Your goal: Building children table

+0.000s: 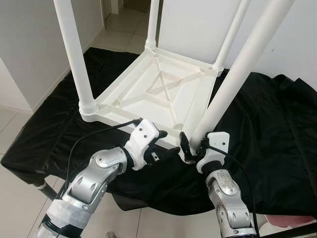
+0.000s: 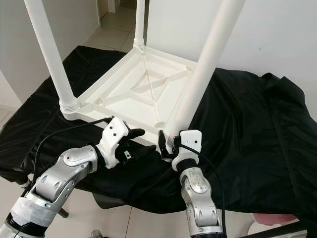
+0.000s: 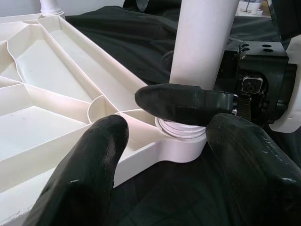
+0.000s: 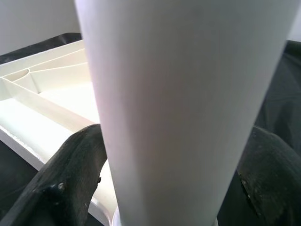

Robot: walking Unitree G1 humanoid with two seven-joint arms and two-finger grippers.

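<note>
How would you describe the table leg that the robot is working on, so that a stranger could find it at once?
On the black cloth lies a white table top, upside down, with four white legs pointing up. The leg in question stands at the corner nearest the robot, on its right side. It alone has the right gripper closed around its base, with the left gripper beside that corner.

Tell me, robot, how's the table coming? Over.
Right end effector shut on near leg at its socket. Left end effector open beside that corner. Tabletop upside down on black cloth, four legs up. Nothing in the way.
</note>
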